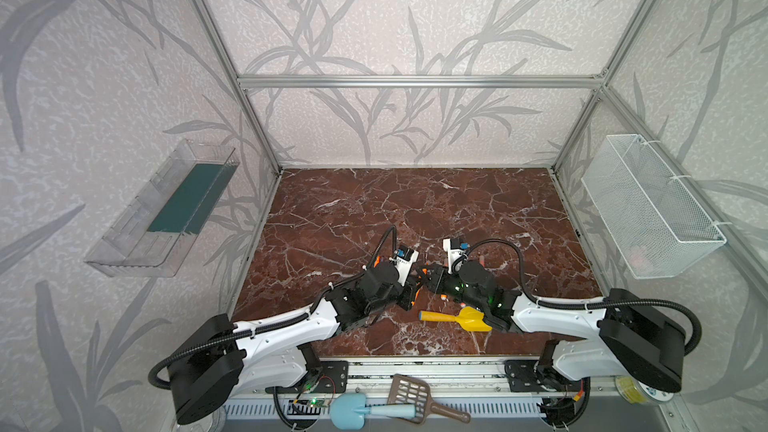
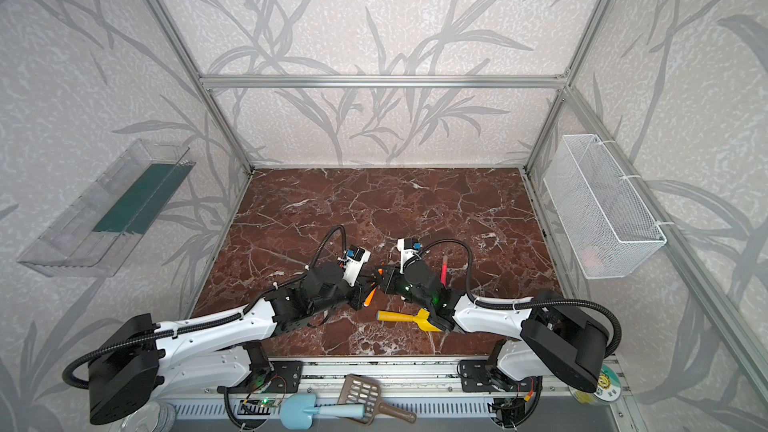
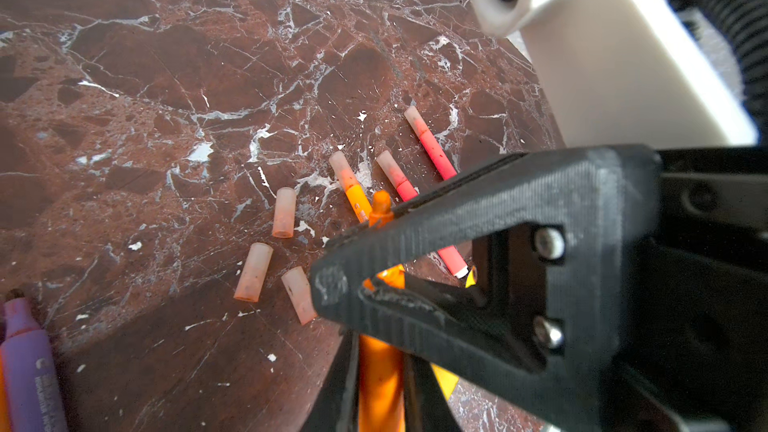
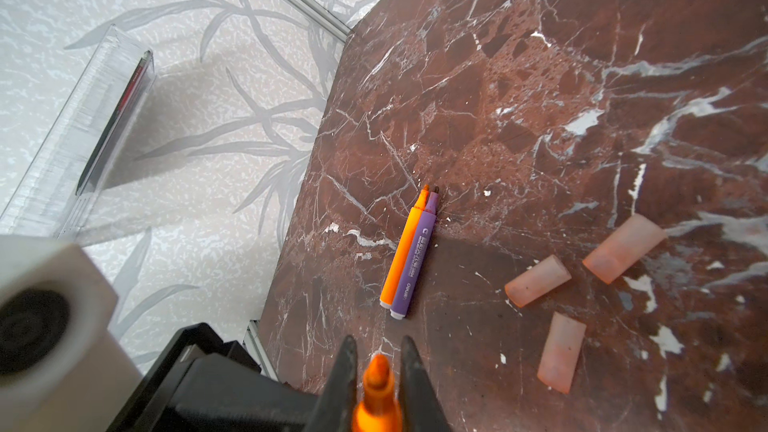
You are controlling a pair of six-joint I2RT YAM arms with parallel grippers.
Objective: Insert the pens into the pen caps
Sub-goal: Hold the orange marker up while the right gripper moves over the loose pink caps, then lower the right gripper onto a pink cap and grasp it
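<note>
1. Held orange pen (image 4: pixel 377 380): uncapped and lifted off the desk (image 3: pixel 166 76), between the two arms near the front middle. Its felt tip sticks out past the right tool's fingertips.
2. Right tool (image 4: pixel 377 344): closed tight on this pen, just behind the tip.
3. Left tool (image 3: pixel 380 351): its fingers flank the same pen's barrel closely. Whether they clamp it or have let go cannot be told.
4. Loose caps (image 3: pixel 284 213): three, lying on their sides on the desk, near one another but apart, close under the held pen. Their mouths face different ways.
5. Capped pens (image 3: pixel 430 145): three, one orange and two red-pink, lying roughly parallel just beyond the loose caps. Judged finished.
6. Purple pen (image 4: pixel 411 259) and second orange pen (image 4: pixel 400 255): both uncapped, lying side by side and touching, well apart from the caps. Judged waiting their turn.
7. Yellow shovel (image 1: pixel 453 318): lies near the right arm and has no part in the task.
8. Step in hand, as judged: the pen is passing between the tools before capping. About half the task remains.
9. Handling note:
   - One tool should release fully before the other draws away, or the pen may twist.
   - Enough bare tip must stay proud of the fingers to enter a cap.
   - The free tool should take a cap by its closed end, mouth toward the tip.
   - The axes should line up before a straight push. A slanted push may make the cap slip.
</note>
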